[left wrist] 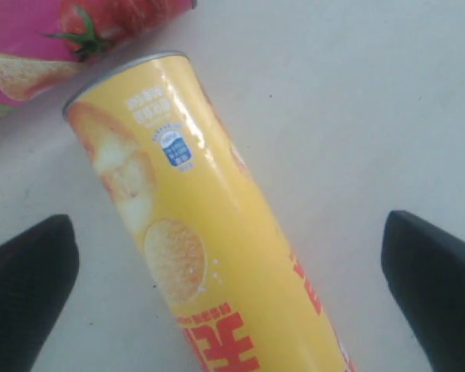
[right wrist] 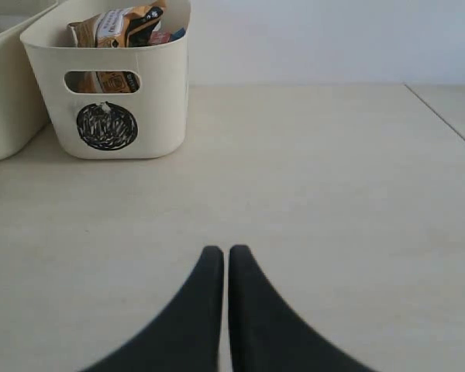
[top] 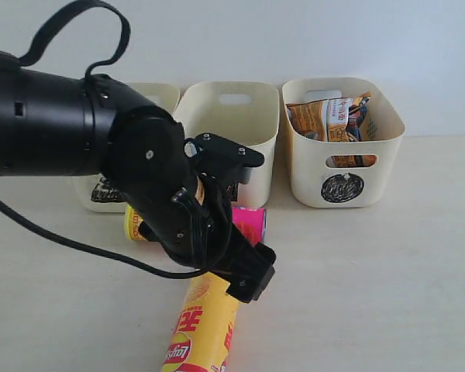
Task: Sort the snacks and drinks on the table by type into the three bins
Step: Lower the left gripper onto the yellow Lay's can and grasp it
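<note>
Yellow Lay's tube [top: 198, 329], pink tube [top: 250, 225], tomato [left wrist: 89, 39] prob.

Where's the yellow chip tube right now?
The yellow tube lies flat on the table at the bottom middle of the exterior view, under the open left tool, its end beside the pink tube.

Exterior view: the left arm [top: 62, 124] covers most of the left-end bin [top: 161, 94]. Its front marking [top: 107, 191] shows only partly and its shape is unreadable. The middle bin [top: 232, 112] has its marking almost fully covered. Contents of both bins are not visible. The pink tube [top: 249, 225] shows one end only. The yellow tube [top: 201, 318] is hidden at its far end and cut off by the bottom edge.

Left wrist view: both tubes run out of frame.

Right wrist view: the middle bin is cut off at the edge. The blue bag [right wrist: 177, 33] in the circle-marked bin [right wrist: 139, 101] shows as a sliver.
</note>
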Controlling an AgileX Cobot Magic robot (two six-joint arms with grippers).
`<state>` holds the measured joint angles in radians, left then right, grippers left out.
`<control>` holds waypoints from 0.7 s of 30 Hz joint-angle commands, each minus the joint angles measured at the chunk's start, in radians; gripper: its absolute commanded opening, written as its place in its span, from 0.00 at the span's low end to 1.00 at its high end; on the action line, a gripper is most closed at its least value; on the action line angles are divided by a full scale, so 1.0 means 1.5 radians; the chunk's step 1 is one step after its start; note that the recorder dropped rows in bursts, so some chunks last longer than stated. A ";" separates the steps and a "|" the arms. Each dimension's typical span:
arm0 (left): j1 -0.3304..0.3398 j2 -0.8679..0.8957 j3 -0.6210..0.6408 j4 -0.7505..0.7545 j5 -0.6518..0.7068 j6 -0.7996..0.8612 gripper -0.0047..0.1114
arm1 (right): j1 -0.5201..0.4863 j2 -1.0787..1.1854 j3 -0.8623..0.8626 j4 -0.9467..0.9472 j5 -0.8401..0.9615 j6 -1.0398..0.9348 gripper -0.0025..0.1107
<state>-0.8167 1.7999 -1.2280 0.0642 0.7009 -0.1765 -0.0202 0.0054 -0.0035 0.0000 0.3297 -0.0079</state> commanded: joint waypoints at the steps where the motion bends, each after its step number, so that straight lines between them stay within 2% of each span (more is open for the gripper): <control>1: -0.002 0.031 -0.008 0.003 0.004 -0.055 0.95 | 0.003 -0.004 0.002 0.000 -0.001 0.002 0.02; 14: 0.005 0.109 -0.008 0.003 0.009 -0.064 0.94 | 0.003 -0.004 0.002 0.000 -0.001 0.002 0.02; 17: 0.005 0.117 -0.008 0.003 0.012 -0.064 0.84 | 0.003 -0.004 0.002 0.000 -0.001 0.002 0.02; 21: 0.005 0.119 -0.008 0.002 0.011 -0.064 0.56 | 0.003 -0.004 0.002 0.000 -0.001 0.002 0.02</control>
<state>-0.8111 1.9772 -1.2317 0.0671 0.7159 -0.2664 -0.0202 0.0054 -0.0035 0.0000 0.3314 -0.0079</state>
